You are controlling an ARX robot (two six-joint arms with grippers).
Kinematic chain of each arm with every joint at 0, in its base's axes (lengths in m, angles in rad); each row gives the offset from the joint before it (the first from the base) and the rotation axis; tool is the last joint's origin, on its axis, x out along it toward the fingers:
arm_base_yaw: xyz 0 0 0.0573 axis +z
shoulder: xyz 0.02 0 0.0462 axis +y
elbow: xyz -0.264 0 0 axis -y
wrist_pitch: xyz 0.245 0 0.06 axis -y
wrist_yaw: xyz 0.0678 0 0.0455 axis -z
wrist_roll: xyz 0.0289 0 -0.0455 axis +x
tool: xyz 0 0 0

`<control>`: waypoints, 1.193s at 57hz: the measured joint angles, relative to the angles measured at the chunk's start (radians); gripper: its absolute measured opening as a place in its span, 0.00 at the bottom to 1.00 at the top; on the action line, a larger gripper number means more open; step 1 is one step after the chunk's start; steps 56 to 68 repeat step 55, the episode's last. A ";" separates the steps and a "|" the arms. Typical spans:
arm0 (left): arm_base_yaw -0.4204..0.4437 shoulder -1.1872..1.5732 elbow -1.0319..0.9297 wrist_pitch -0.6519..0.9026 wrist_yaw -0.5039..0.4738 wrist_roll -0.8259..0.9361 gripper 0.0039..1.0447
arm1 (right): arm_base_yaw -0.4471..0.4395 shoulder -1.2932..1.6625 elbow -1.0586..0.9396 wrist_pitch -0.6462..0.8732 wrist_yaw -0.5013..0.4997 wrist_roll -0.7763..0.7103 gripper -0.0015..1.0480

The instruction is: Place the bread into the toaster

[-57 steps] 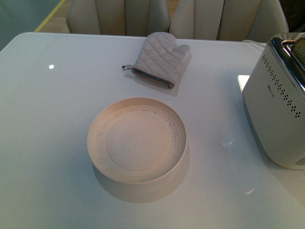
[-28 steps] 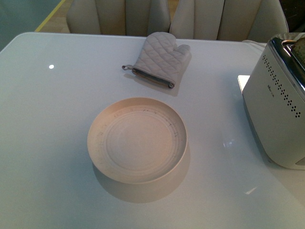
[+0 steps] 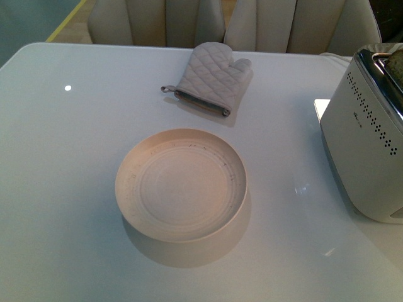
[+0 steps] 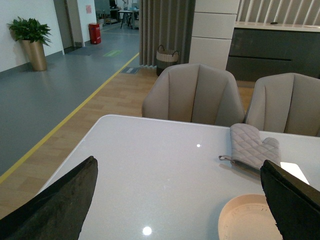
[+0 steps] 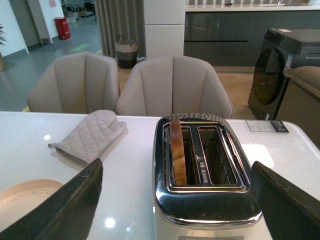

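Note:
The white toaster (image 3: 368, 145) with a chrome top stands at the table's right edge. In the right wrist view the toaster (image 5: 202, 207) fills the middle, and the bread (image 5: 176, 152) stands upright in one of its two slots, its brown crust showing above the rim. The other slot is empty. My right gripper (image 5: 176, 164) is open, its dark fingers (image 5: 60, 205) spread either side of the toaster and above it. My left gripper (image 4: 178, 161) is open over the bare table with nothing between its fingers. Neither arm shows in the front view.
An empty round cream plate (image 3: 129, 189) sits mid-table, also seen as the plate (image 4: 240, 222) in the left wrist view. A grey quilted oven mitt (image 3: 214, 75) lies beyond it. Beige chairs (image 3: 157, 22) stand along the far edge.

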 joint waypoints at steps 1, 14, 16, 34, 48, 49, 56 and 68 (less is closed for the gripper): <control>0.000 0.000 0.000 0.000 0.000 0.000 0.93 | 0.000 0.000 0.000 0.000 0.000 0.000 0.88; 0.000 0.000 0.000 0.000 0.000 0.000 0.93 | 0.000 0.000 0.000 0.000 0.000 0.001 0.91; 0.000 0.000 0.000 0.000 0.000 0.000 0.93 | 0.000 0.000 0.000 0.000 0.000 0.001 0.91; 0.000 0.000 0.000 0.000 0.000 0.000 0.93 | 0.000 0.000 0.000 0.000 0.000 0.001 0.91; 0.000 0.000 0.000 0.000 0.000 0.000 0.93 | 0.000 0.000 0.000 0.000 0.000 0.001 0.91; 0.000 0.000 0.000 0.000 0.000 0.000 0.93 | 0.000 0.000 0.000 0.000 0.000 0.001 0.91; 0.000 0.000 0.000 0.000 0.000 0.000 0.93 | 0.000 0.000 0.000 0.000 0.000 0.001 0.91; 0.000 0.000 0.000 0.000 0.000 0.000 0.93 | 0.000 0.000 0.000 0.000 0.000 0.001 0.91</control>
